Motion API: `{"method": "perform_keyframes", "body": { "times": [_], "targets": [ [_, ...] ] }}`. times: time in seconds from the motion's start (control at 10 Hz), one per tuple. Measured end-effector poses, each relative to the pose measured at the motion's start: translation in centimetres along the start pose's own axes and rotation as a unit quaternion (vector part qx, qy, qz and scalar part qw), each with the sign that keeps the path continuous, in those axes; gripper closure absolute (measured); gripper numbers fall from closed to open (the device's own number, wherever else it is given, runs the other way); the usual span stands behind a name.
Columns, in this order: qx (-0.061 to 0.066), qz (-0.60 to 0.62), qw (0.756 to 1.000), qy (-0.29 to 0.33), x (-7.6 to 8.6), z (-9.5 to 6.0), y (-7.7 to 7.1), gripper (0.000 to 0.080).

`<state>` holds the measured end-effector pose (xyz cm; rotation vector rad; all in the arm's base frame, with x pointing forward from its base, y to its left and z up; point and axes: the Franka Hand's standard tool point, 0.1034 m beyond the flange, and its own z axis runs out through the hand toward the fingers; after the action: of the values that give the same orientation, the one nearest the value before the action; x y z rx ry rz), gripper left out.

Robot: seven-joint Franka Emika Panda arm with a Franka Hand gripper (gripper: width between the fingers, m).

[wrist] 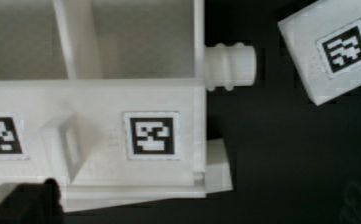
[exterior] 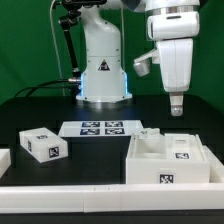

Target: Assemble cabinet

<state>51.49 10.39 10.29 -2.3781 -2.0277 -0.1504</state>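
The jaws hang spread and empty above the large white boxy plastic cabinet shell with inner partitions and black-and-white tags [exterior: 170, 160], clear of it, probably lining up for a grip on one of its walls. The cabinet rests open side up on the black worktop [exterior: 25, 112], likely so parts can enter from above. Behind the cabinet lies the flat white marker board [exterior: 100, 128], and well apart from the cabinet, toward the exterior view's left, a small white tagged block [exterior: 42, 145] waits.

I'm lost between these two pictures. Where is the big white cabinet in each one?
Exterior view: the cabinet sits low at the exterior view's right.
Wrist view: the cabinet fills most of the picture, seen close up.
Shared landmark: the square black-and-white tags on it.
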Motion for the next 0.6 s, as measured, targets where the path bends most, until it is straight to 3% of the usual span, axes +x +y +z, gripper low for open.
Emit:
{"method": "perform_keyframes", "body": {
  "times": [0.2, 0.6],
  "targets": [
    [-0.02, -0.106, 0.994, 0.004, -0.4, 0.5, -0.9, 0.0003],
    [-0.01, -0.228, 0.973, -0.019, 0.2, 1.4, -3.0, 0.0003]
  ]
}}
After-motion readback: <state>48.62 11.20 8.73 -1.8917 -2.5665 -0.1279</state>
